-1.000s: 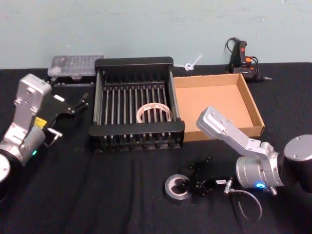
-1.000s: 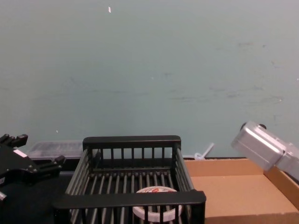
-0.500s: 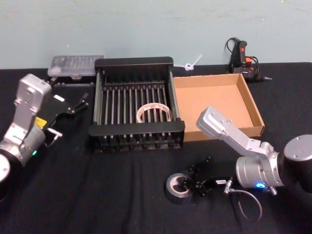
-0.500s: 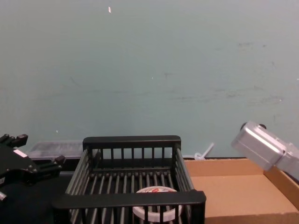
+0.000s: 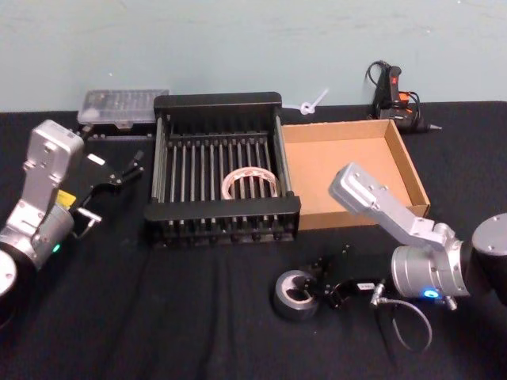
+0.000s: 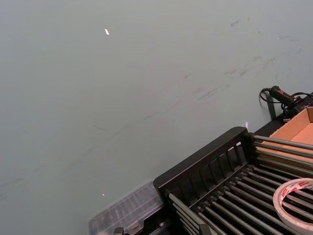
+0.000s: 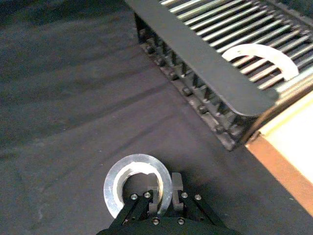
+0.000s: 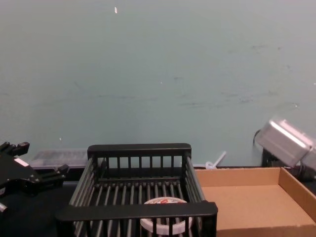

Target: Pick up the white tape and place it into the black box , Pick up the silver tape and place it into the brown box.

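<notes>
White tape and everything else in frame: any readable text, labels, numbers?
No text can be read.
White tape: red printing inside the core, too blurred to read.
Left gripper: small white label, too small to read.
Right gripper: small white tag behind it, unreadable.

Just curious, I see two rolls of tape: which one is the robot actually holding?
The small dark grey roll on the black cloth: the right hand is pinching its wall. The wide off-white ring lies untouched inside the black crate.
</notes>
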